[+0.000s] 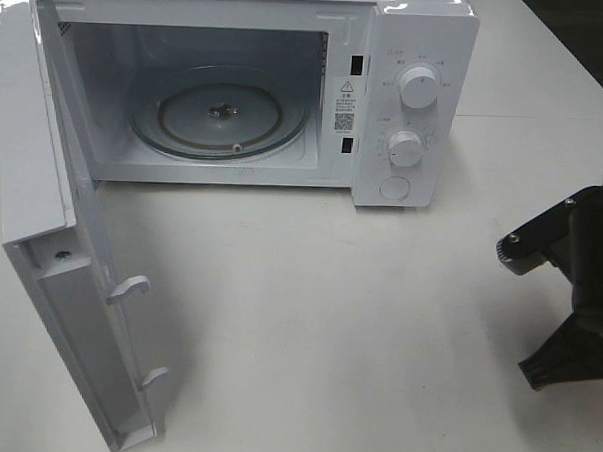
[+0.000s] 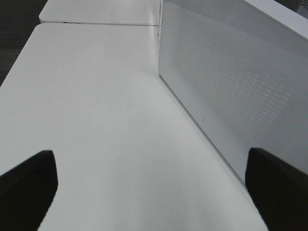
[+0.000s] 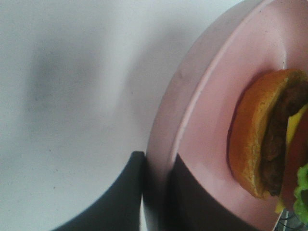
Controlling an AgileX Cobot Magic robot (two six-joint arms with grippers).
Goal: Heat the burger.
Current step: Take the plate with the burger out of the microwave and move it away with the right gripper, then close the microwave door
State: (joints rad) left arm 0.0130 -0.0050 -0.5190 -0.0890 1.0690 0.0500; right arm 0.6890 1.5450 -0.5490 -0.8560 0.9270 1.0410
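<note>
Pink plate (image 3: 211, 125) rim pinched between the 2 dark fingers (image 3: 120, 197) of the right tool (image 3: 156, 192), with the burger (image 3: 267, 139) riding on the plate, its golden bun, dark patty, yellow cheese and green lettuce seen edge-on in the right wrist view. Gripping the rim rather than the food looks chosen to keep the burger intact and to let plate and burger slide in as 1 load. In the high view only the right arm (image 1: 569, 288) shows, at the right edge of the white worktop (image 1: 308, 316); plate and burger sit out of that frame. The white microwave (image 1: 407, 101) stands at the back with its door (image 1: 60, 246) swung fully out to the left, leaving the glass turntable (image 1: 221, 112) bare and reachable, so the loading step appears not yet done. The left tool (image 2: 154, 187) hangs with its jaws wide apart and nothing between them, high over the worktop just beside the door's perforated outer panel, seemingly parked clear of the opening. Plain, glossy white tabletop fills the scene; dark flooring shows beyond its far edges.
</note>
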